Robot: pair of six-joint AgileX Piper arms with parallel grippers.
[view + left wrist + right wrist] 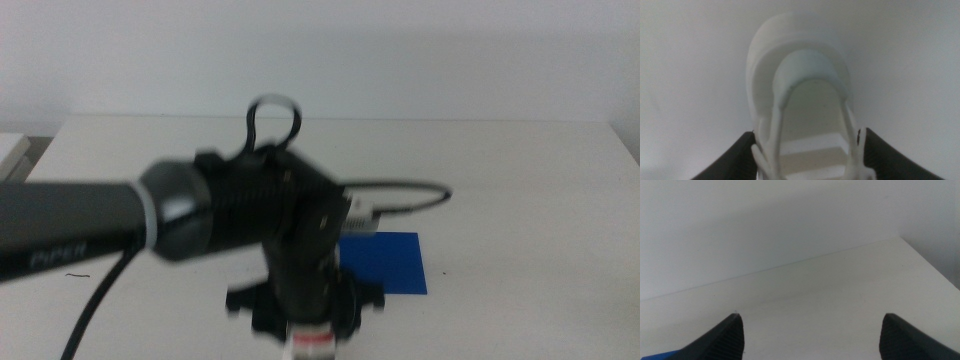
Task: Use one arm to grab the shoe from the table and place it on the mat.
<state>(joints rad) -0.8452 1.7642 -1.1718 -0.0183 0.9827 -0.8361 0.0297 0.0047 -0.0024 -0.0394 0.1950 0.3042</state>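
My left arm reaches in from the left, and its gripper hangs low over the table's near middle. In the left wrist view the white chunky-soled shoe sits between the two dark jaws of the left gripper, which press on both of its sides. In the middle view the shoe is almost hidden under the gripper; only a white and red bit shows. The blue mat lies flat just right of the gripper. My right gripper is open, empty and out of the middle view.
The white table stretches wide behind and to the right of the mat. A black cable loops from the left arm over the mat's far side. A blue corner shows by the right gripper's jaw.
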